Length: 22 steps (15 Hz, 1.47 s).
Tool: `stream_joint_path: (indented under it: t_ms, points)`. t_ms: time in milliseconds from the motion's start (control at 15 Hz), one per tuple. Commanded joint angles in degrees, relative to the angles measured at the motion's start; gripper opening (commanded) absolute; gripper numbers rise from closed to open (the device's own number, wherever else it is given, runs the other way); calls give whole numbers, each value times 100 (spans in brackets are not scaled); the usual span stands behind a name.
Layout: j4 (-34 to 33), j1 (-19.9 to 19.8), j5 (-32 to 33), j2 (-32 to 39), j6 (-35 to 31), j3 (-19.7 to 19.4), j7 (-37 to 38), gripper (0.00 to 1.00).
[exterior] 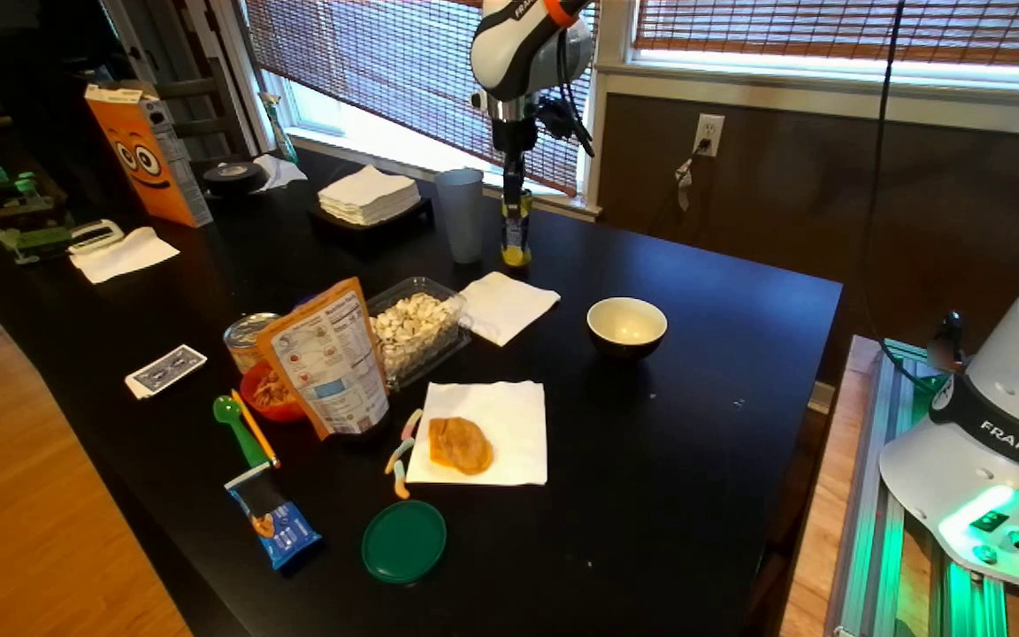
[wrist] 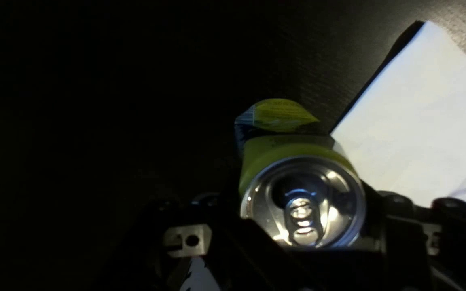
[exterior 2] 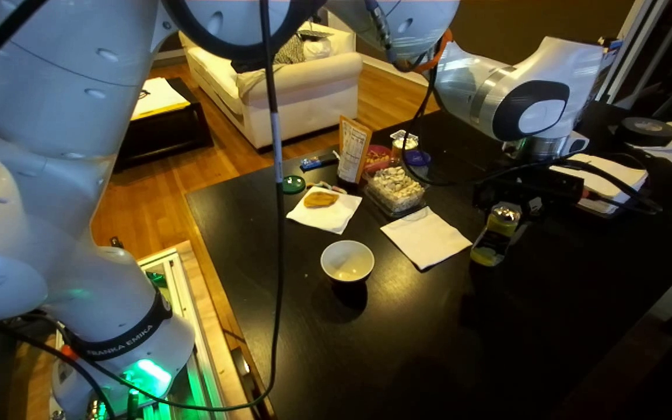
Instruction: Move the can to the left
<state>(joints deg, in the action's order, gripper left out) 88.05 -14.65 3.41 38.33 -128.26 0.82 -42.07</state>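
Observation:
The can (exterior: 517,248) stands upright, silvery with yellow-green and dark printing, and its wall looks dented. It also shows in another exterior view (exterior 2: 491,244), below the dark gripper body. In the wrist view, the silver lid with its pull tab (wrist: 301,206) faces the camera. My gripper (exterior: 514,202) points straight down around the can's upper part. In the wrist view, the black fingers lie against the lid's left and right sides, so the gripper looks shut on the can. Whether the can's base touches the table is hard to tell.
A translucent blue cup (exterior: 462,217) stands close beside the can. A white napkin (exterior: 508,307) lies near it, with a plastic tray of nuts (exterior: 417,329) and a white bowl (exterior: 626,320) beyond. A napkin stack (exterior: 370,196) is behind the cup.

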Motion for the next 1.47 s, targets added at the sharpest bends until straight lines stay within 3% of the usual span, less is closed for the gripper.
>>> stream_joint_path:
  t_ms: [0,533,867,1133,1400]
  points:
    - [348,94,21,-561,293,-4,17,32]
    - [1559,523,-134,-1759,520,411,-313,32]
    - [1755,977,-31,-2051,395,647,-502,32]
    - [1287,1310,166,-1856,471,619,-299,32]
    - [812,1287,-162,-1693,526,694,-439,32]
